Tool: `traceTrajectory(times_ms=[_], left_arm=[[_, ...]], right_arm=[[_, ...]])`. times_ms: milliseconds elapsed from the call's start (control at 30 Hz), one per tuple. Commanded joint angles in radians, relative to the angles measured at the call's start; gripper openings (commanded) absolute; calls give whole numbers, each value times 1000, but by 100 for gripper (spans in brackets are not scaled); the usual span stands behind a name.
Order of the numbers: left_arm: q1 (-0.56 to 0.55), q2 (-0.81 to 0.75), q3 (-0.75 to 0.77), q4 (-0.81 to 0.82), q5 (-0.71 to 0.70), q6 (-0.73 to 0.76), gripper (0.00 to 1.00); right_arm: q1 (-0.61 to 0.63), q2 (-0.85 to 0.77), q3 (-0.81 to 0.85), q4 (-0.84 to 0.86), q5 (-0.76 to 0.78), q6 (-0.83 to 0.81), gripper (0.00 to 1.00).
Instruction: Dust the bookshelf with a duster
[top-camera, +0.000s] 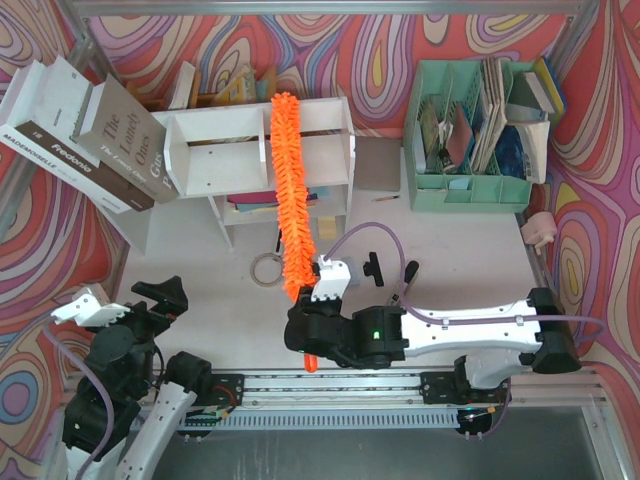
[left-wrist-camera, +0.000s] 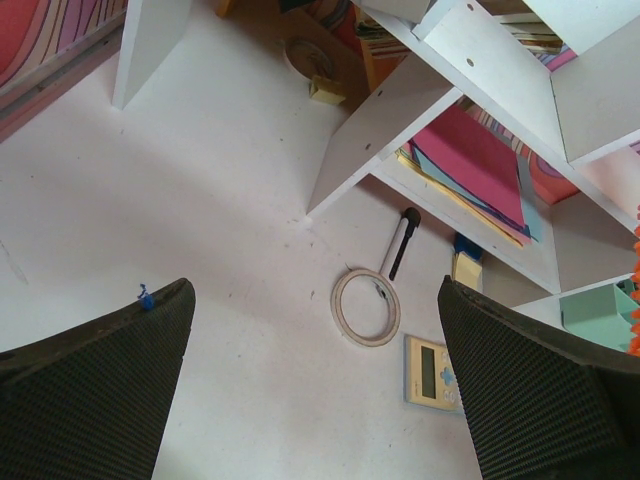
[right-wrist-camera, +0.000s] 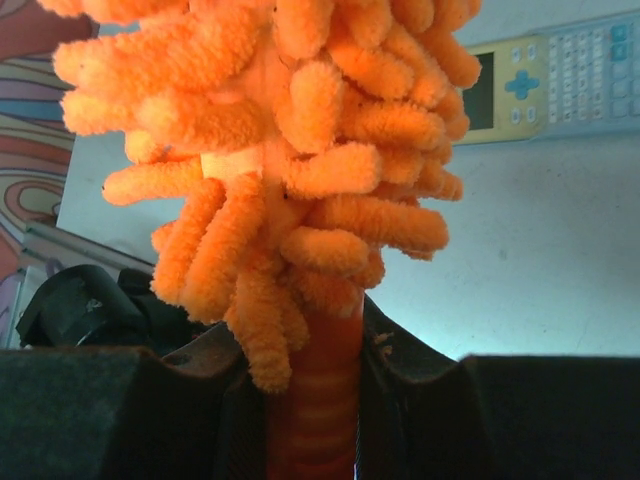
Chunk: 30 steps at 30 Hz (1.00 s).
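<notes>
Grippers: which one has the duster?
The right gripper, shut on the duster at its handle; the left gripper is open and empty.

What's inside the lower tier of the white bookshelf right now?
A flat stack of pink, blue and yellow sheets lies in one lower compartment of the bookshelf. From above, the top boards and the duster, held in the right hand, hide the rest of that tier.

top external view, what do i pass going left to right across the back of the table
big leaning grey and white books → long bright orange fluffy duster → mint green compartment organizer → small pale pink object
</notes>
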Motion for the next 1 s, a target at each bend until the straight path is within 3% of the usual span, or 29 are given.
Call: traceTrajectory(times_ms=[0,367,767,967], left_arm=[[-4,3,-12,3,-13,-3,99],[-5,-1,-13,5,-11,-1,98],[-5,-6,-13,5,-10,-2,99],[-5,-6,-13,8,-5,-1,98]], right_arm=[[-25,37,43,64,-62,-22,0],[-79,135,91,74,-246,-73,0],[-26,91,106,18,-198,-68,0],[-14,71,49,8,-218,10,0]])
